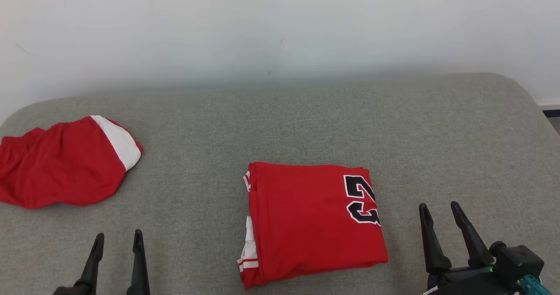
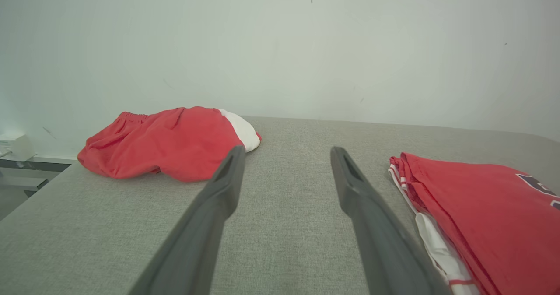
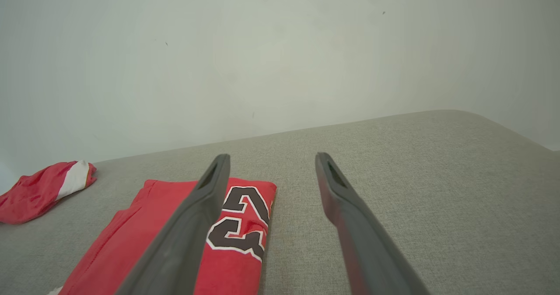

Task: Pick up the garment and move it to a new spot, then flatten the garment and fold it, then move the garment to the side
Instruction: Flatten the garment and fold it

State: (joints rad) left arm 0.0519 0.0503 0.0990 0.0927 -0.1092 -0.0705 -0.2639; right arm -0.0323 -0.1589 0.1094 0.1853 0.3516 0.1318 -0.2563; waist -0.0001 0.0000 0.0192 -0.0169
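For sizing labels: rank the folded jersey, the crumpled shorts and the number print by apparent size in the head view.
1. folded jersey.
2. crumpled shorts, close behind; they lie farther away and the left edge cuts them, so this rank is unsure.
3. number print, clearly smallest.

Folded red jersey [image 3: 127, 238] on grey cushion [image 3: 415, 190], jaws spread, perhaps shorts [image 3: 35, 194] beyond

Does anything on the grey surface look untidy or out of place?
The red and white garment at the far left lies crumpled and unfolded. The red jersey in the middle is neatly folded, only slightly askew.
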